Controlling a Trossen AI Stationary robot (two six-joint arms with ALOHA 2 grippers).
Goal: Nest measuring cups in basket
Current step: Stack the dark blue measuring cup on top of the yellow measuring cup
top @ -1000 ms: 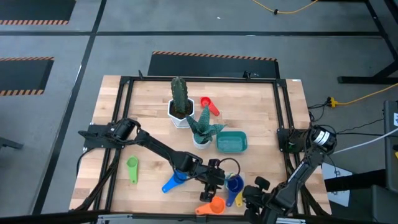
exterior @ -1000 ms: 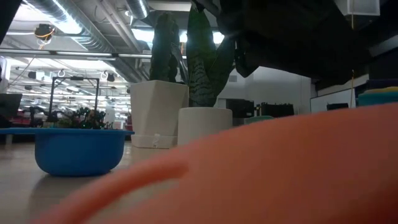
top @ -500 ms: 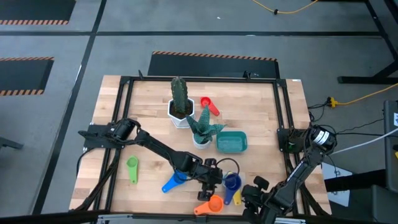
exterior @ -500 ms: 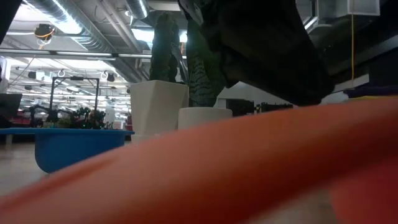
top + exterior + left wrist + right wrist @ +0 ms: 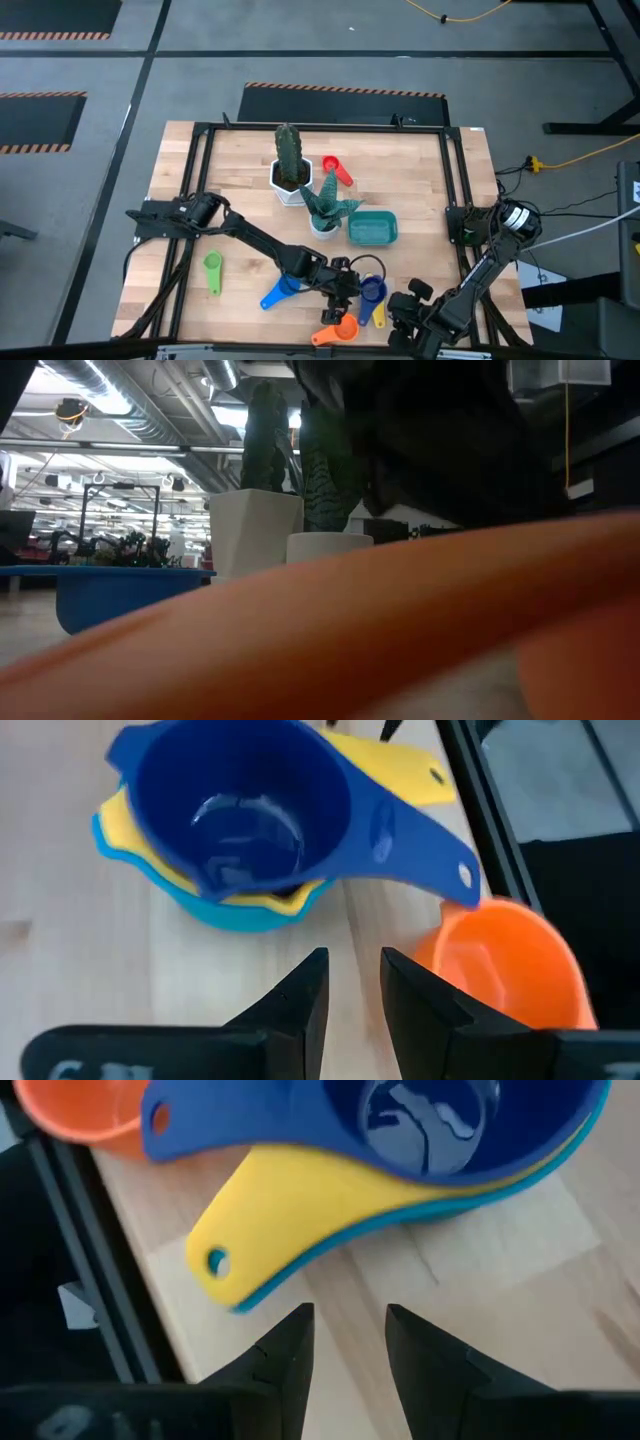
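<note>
Near the counter's front edge, the left pincer [image 5: 345, 990], narrowly parted and empty, hovers between the stacked dark-blue, yellow and light-blue plastic measuring cups [image 5: 240, 830] and the orange plastic cup [image 5: 505, 965]. A descent could shove the orange cup off. The right pincer [image 5: 345, 1345], also narrow and empty, waits beside them; the teal plastic basket [image 5: 372, 229] sits mid-counter.

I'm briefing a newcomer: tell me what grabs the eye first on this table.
A nested stack of cups, dark blue in yellow in light blue, sits near the table's front edge, with the orange cup beside it. The left pincer hovers open just before them. Behind stand two potted plants beside the teal basket.
</note>
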